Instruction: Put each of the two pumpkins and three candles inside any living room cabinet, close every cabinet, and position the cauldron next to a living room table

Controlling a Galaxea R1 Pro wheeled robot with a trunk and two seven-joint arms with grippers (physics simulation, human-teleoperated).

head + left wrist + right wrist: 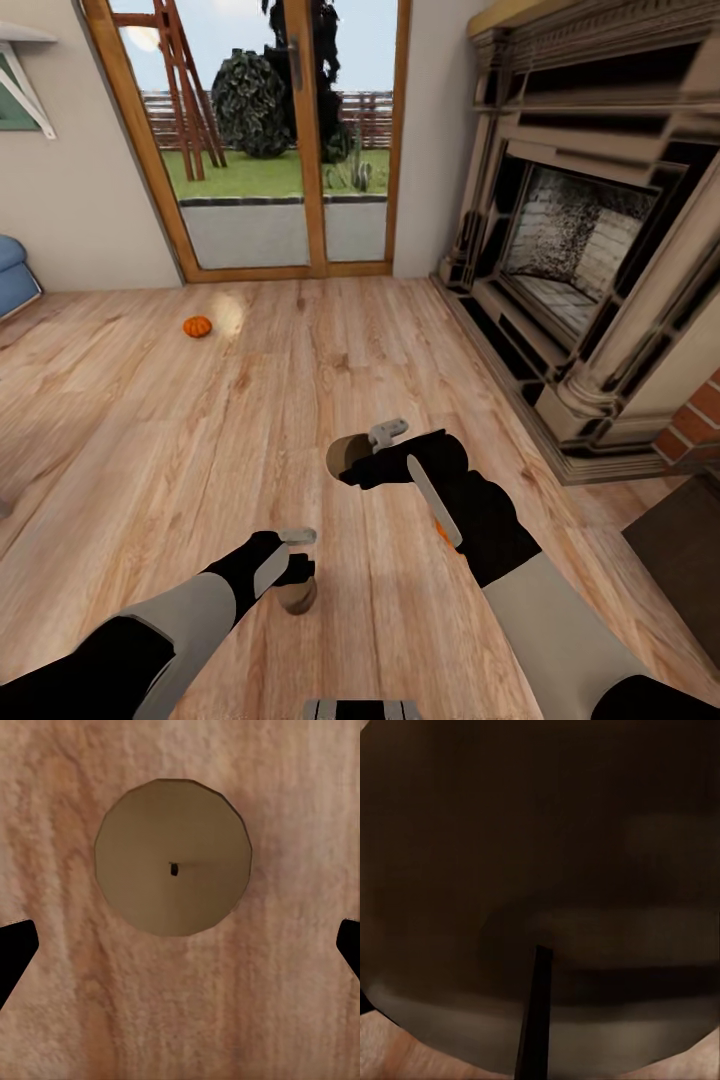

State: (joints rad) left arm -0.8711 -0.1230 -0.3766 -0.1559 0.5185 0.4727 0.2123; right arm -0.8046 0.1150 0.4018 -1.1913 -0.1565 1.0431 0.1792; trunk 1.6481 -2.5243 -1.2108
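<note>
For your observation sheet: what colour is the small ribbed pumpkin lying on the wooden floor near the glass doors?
Bright orange pumpkin, clearest in the head view.

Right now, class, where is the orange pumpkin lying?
In the head view the pumpkin lies on the wooden floor at the picture's left, just in front of the glass patio door, well beyond both arms.

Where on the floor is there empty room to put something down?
The wooden floor is bare between the small orange pumpkin and the stone fireplace, and before the glass door. It is crowded near the right pincer holding a tan candle, and the left pincer.
</note>
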